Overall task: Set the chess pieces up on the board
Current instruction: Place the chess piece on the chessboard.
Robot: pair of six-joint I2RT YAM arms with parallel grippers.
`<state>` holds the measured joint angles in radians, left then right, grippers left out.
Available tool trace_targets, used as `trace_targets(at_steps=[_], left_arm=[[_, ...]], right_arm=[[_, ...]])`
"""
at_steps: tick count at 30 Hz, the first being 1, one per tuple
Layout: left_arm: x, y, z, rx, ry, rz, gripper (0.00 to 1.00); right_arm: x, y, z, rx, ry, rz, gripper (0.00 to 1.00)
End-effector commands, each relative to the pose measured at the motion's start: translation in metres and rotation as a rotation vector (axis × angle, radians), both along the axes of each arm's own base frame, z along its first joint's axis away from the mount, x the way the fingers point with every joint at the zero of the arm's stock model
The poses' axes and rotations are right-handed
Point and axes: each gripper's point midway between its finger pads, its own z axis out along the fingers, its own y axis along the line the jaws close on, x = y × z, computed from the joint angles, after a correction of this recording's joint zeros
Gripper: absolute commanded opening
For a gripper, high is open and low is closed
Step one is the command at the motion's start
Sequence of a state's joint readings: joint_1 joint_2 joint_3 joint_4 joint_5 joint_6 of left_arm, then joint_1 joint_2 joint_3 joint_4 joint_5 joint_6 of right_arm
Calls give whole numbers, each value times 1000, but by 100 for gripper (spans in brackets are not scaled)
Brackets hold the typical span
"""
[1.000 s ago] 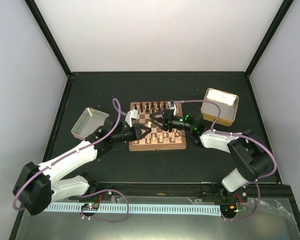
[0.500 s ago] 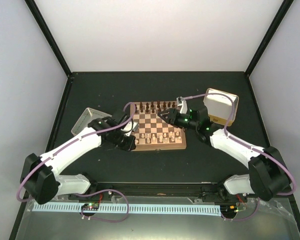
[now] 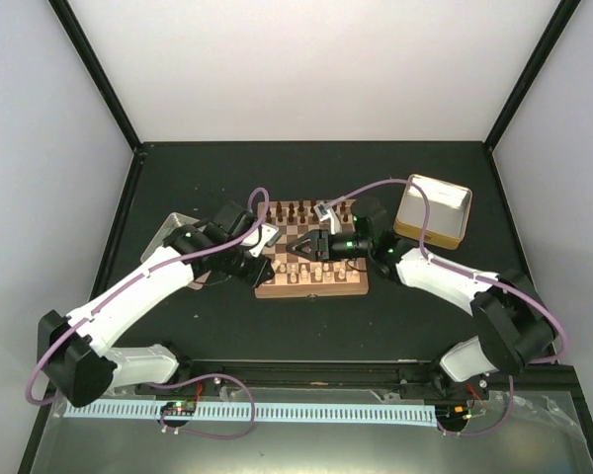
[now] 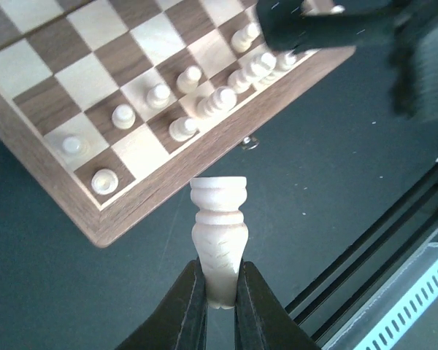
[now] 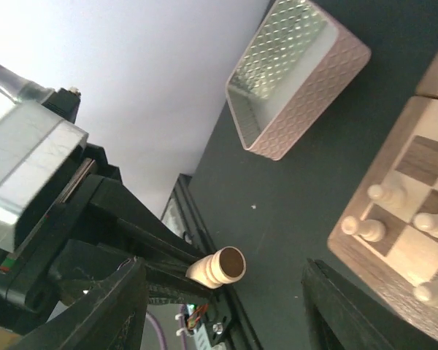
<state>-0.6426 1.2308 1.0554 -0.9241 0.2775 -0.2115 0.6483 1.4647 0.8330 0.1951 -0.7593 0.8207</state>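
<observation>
Firmly, the left gripper [image 4: 220, 284] pinches one pale piece [image 4: 219, 233] by one end, its fingers [image 4: 193, 306] pressed against it from both sides. The piece's long axis runs straight out from the fingers. Its flared free end points toward the edge of the board [image 4: 95, 222] just ahead. It hangs over the dark table [image 4: 314, 219], off the board and beside the rim. Seen from the right wrist, that free end shows a dark round face, probably the base, turned toward the right gripper [image 3: 302, 247]. The right gripper's fingers [image 5: 124, 306] stand spread wide with nothing between them, and the piece lies ahead of their gap, apart from both. Other pale pieces [image 4: 158, 95] stand on the board's near rows. The coming move seems to turn on that line: either the piece passes endwise into the open gap, or it is tipped upright, base down, over a free square. A tray [image 5: 321, 102] sits beyond on the table.
</observation>
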Motion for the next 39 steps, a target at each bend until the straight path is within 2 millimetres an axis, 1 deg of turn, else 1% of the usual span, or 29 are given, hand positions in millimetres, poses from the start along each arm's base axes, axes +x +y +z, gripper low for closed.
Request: trace_targets(at_steps=[1, 6, 9, 12, 15, 17, 19, 20, 22, 23, 24, 26, 27, 30, 31, 34, 39], left_arm=[[4, -16, 38, -134, -122, -70, 1], [2, -23, 55, -214, -184, -101, 2], [2, -24, 61, -234, -209, -103, 1], [3, -25, 66, -248, -227, -99, 2], [6, -26, 73, -274, -250, -88, 1], [7, -28, 80, -309, -276, -77, 3], [10, -31, 91, -359, -314, -62, 9], [11, -32, 96, -387, -333, -54, 14], [14, -36, 111, -469, -391, -34, 30], [14, -36, 114, -503, -410, -25, 36], [16, -37, 119, -541, -434, -9, 42], [18, -37, 122, -605, -461, 22, 46], [18, -37, 124, -634, -474, 31, 47], [22, -33, 118, -658, -484, 79, 47], [23, -31, 115, -657, -486, 98, 48], [25, -30, 113, -673, -492, 117, 48], [27, -29, 103, -652, -497, 119, 42]], right_arm=[[-14, 13, 23, 108, -19, 97, 59], [-22, 22, 20, 125, 24, 135, 58], [-25, 25, 22, 138, 32, 148, 54], [-28, 26, 25, 161, 51, 166, 43], [-30, 27, 30, 205, 77, 177, 28], [-32, 28, 33, 244, 113, 179, 18], [-31, 27, 38, 291, 157, 159, 13], [-30, 26, 42, 327, 177, 148, 11], [-28, 24, 53, 404, 233, 120, 9], [-26, 23, 57, 439, 263, 106, 9], [-24, 22, 60, 473, 314, 88, 9], [-19, 20, 67, 535, 354, 64, 8], [-16, 20, 68, 557, 379, 55, 8], [-10, 15, 75, 639, 422, 29, 8], [-9, 15, 76, 652, 433, 26, 8], [-6, 13, 72, 666, 467, 6, 8], [-5, 11, 73, 687, 510, -9, 8]])
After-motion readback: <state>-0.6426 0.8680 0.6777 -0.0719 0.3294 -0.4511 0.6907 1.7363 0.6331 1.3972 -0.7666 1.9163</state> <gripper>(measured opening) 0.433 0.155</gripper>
